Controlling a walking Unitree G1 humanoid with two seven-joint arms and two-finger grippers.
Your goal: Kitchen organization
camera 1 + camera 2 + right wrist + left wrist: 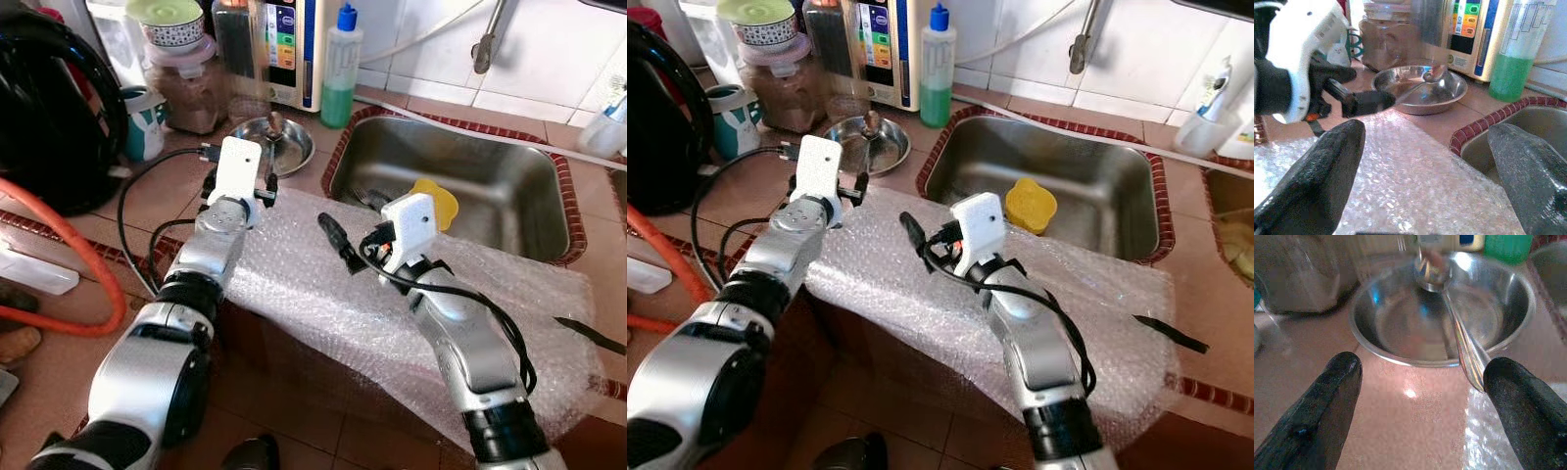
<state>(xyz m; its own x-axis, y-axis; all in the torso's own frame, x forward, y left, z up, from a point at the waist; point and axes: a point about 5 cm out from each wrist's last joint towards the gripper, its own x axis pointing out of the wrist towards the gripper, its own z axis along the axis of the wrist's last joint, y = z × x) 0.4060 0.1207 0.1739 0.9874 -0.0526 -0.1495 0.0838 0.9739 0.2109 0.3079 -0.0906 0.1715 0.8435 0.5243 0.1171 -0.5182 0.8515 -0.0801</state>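
A small steel bowl (277, 147) stands on the tiled counter left of the sink. A metal spoon (1463, 343) lies in it, its handle sticking out over the rim. My left gripper (1422, 366) is open just short of the bowl, and the spoon handle ends close beside one of its fingers (1520, 406). My right gripper (1427, 129) is open and empty, hovering over a sheet of bubble wrap (323, 294) and pointing toward the bowl. One of its black fingers (339, 242) shows above the wrap.
The steel sink (470, 186) holds a yellow sponge-like piece (1031, 206). Behind the bowl stand a green soap bottle (340, 69), a jar of brown powder (191, 93) and an appliance (292, 49). An orange hose (78, 259) and a big black object (44, 117) crowd the left.
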